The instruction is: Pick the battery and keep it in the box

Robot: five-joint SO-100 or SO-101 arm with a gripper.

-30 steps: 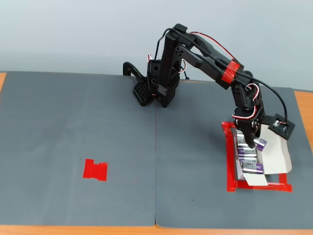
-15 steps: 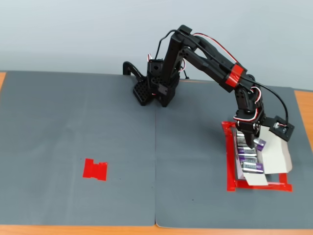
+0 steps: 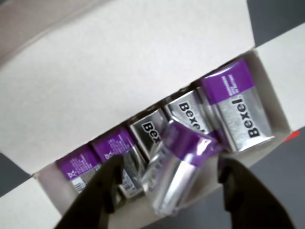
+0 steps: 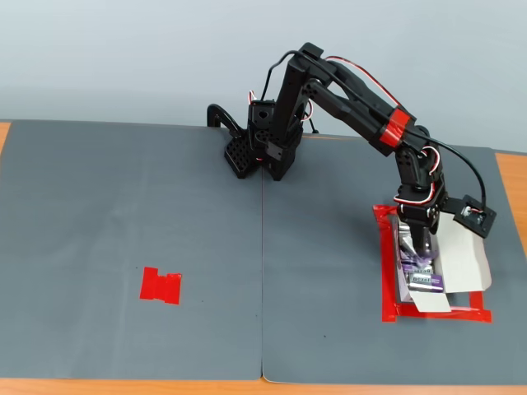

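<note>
Grey mat (image 4: 165, 214) on wooden table (image 4: 510, 181); pale blue wall (image 4: 123, 58) behind.

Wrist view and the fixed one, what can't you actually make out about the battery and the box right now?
- Wrist view: battery blurred, label unreadable; whether it touches the tool fingers is unclear.
- Wrist view: box cut off by the frame edges.
- Fixed view: arm covers the battery; how many lie in the box is too small to count.

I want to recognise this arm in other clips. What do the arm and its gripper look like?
The arm is black with angular printed links, a red tape band near the wrist and red, white and black cables along it. The two-finger gripper is black too.
</note>
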